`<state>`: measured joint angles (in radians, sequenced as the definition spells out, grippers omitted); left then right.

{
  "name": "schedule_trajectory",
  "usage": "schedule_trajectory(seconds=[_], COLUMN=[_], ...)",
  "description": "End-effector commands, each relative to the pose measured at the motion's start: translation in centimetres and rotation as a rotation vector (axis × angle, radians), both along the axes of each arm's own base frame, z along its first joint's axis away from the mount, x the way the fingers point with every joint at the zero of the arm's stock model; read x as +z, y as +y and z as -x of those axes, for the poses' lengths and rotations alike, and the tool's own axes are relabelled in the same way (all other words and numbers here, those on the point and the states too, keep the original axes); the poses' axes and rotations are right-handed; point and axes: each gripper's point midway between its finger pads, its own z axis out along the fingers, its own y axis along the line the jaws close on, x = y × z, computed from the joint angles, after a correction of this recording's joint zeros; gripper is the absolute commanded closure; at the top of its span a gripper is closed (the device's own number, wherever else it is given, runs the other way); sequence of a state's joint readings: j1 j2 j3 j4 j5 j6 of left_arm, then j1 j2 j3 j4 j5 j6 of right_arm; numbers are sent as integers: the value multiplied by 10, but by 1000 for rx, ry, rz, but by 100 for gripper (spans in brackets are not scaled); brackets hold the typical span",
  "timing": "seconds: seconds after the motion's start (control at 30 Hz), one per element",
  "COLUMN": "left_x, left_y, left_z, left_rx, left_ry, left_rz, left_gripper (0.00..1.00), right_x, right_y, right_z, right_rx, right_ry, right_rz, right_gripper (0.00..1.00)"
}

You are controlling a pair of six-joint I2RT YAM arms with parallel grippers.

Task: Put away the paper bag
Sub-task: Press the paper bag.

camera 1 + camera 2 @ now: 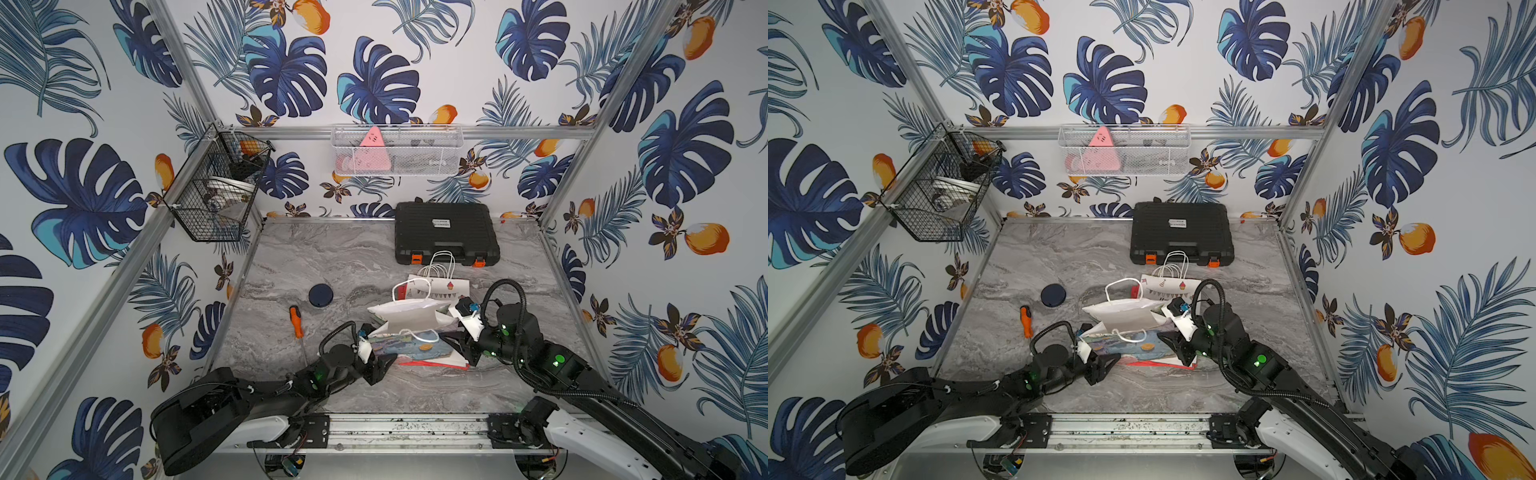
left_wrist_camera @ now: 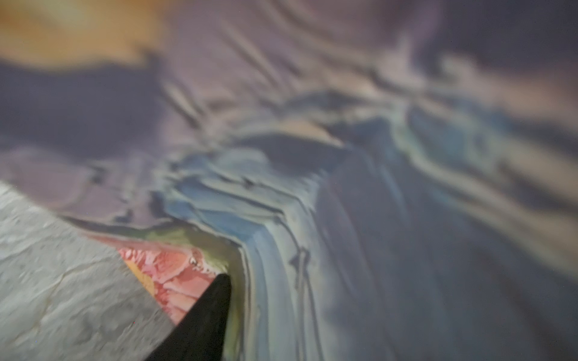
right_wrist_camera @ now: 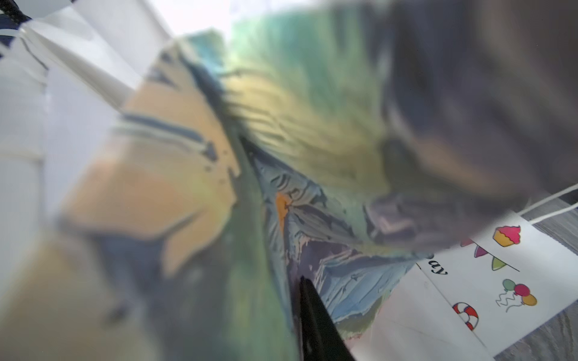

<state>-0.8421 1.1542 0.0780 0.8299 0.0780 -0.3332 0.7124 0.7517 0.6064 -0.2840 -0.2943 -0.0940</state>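
Marbled grey counter [image 1: 332, 257] inside walls [image 1: 415, 62] papered with blue leaves; contents as follows.

Black tool case [image 1: 446, 232], shut, at the back; black wire basket [image 1: 212, 199] and white wire basket [image 1: 397, 151] hung on the walls; navy disc [image 1: 320, 295] and orange-handled screwdriver [image 1: 296, 321] toward the left, apart from each other.

Painted paper bag [image 1: 411, 347], blue-green landscape print, lying near the front centre between both arms; its open mouth and white inside at its far side; party-print bag [image 1: 440, 287] flat behind, handles reaching the case.

Left gripper [image 1: 384, 360] at the painted bag's left end; one finger [image 2: 203, 322] shows along the paper edge, grip cannot be told.

Right gripper [image 1: 453, 345] pinching the bag's right end; one finger [image 3: 316, 318] tucked in a fold.
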Motion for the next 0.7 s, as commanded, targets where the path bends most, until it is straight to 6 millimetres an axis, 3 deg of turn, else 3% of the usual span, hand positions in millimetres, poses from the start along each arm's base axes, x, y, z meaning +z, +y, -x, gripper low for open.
schedule_trajectory(seconds=[0.0,0.2,0.53,0.67], left_x=[34,67,134,154], left_y=[-13,-11,-11,-15], left_z=[6,12,26,22], left_rx=[-84,-107,-175,-176], left_ry=[-113,-180,-312,-348], left_rz=[94,146,183,185], left_gripper=[51,61,62,70], right_x=[4,2,5,9], right_y=[1,-3,0,4], right_z=[1,2,10,18], right_rx=[8,-3,44,84], right_ry=[-10,-8,1,12], right_rz=[-13,3,-12,-33], right_gripper=[74,74,72,67])
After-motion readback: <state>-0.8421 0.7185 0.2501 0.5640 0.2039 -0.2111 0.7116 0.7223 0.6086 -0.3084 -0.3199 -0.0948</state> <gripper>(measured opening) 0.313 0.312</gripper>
